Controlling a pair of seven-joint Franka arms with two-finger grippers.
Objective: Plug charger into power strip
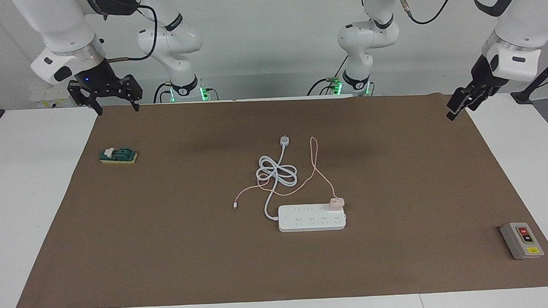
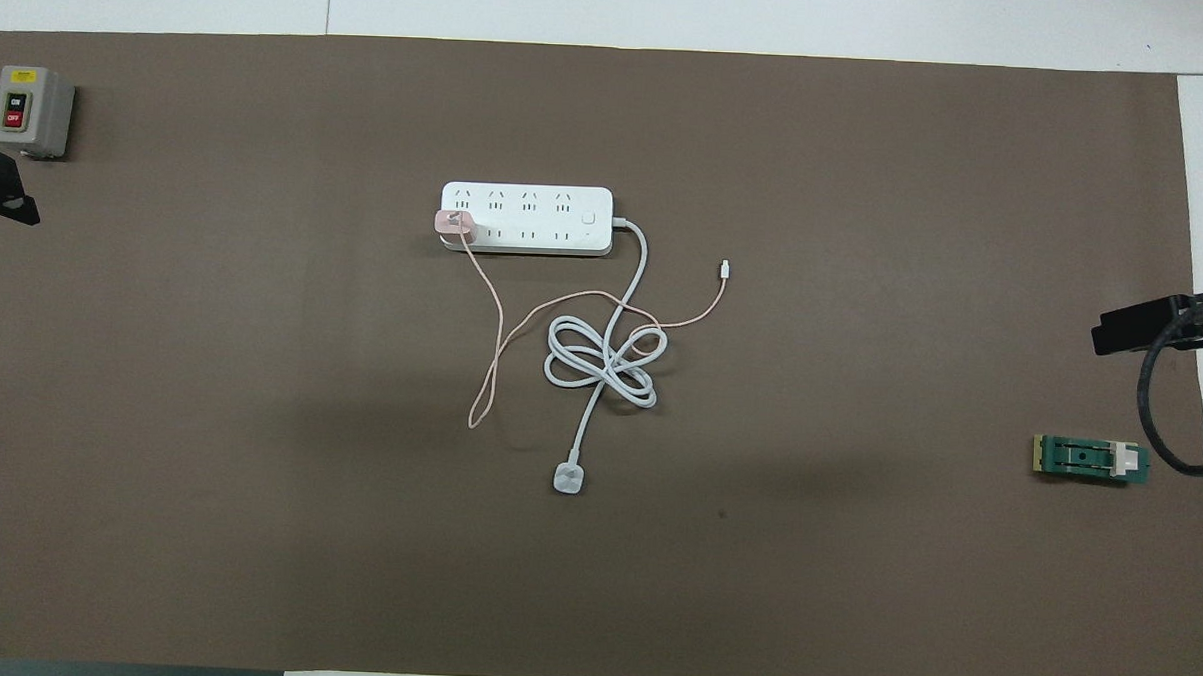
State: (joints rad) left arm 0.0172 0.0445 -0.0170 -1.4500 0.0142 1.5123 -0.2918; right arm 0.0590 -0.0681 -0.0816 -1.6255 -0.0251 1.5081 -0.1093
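The white power strip [image 1: 312, 218] lies flat mid-mat, and its thick white cord [image 1: 274, 172] coils toward the robots. The pale-pink charger [image 1: 336, 203] stands upright on the strip's outlet row nearer the robots, at the end toward the left arm. Its prongs are hidden. It also shows in the overhead view [image 2: 455, 224] on the strip [image 2: 536, 219]. Its thin pink cable [image 1: 318, 170] loops over the mat. My right gripper [image 1: 117, 109] hangs open and empty over the middle of the mat's edge at its own end. My left gripper [image 1: 452, 112] moves raised over the mat's edge at its own end.
A small grey box with a red and black switch and a yellow label [image 1: 522, 240] sits far from the robots at the left arm's end. A green switch block [image 1: 118, 155] lies at the right arm's end. The strip's white round plug [image 1: 285, 140] lies loose nearer the robots.
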